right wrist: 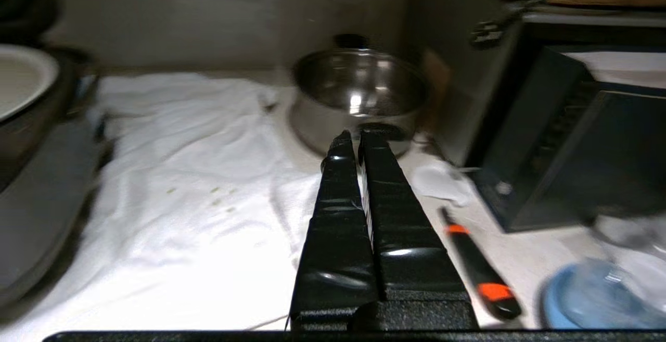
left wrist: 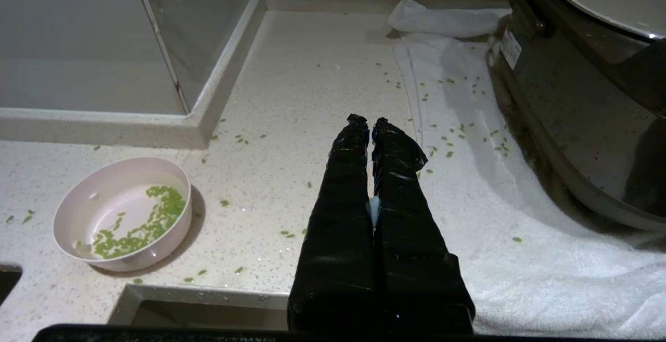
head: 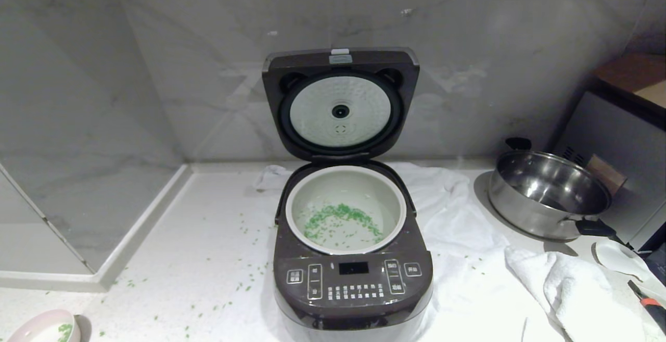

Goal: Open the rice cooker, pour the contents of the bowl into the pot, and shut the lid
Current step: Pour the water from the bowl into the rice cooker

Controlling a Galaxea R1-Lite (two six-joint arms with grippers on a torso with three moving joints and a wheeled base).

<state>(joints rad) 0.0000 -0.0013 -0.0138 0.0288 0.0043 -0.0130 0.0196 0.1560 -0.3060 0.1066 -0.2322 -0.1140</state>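
- The room is a corner of grey-veined marble wall [head: 156, 61] behind a pale speckled stone desk [head: 208, 238]; a dark cabinet [head: 619, 144] stands at the desk's right edge.
- A white towel [head: 458, 238] is spread over the middle and right of the desk, under and around the large dark brown-grey rice cooker [head: 354, 285], which sits at the middle near the front edge.
- Its hinged lid [head: 341, 102] stands fully up against the wall, white dimpled inner plate facing forward, so the opening step looks done.
- The round white inner pot [head: 346, 209] holds a scatter of small green grains [head: 341, 217], so the pour appears largely done.
- A shiny steel pan with black handles [head: 549, 193] rests toward the back right corner, well apart from the cooker.
- The small pale pink bowl [left wrist: 122, 214] stands upright at the desk's front left corner, some green grains left inside; loose grains lie on the desk around it.
- The left tool [left wrist: 368, 123] hangs over the desk between bowl and cooker, fingers pressed together, gripping nothing.
- The right tool [right wrist: 353, 139] is above the towel right of the cooker, pointing toward the steel pan, fingers likewise together and empty.
- Judgement: closing is what remains; a tool must reach above the raised lid's top edge and press it forward and down until it latches.
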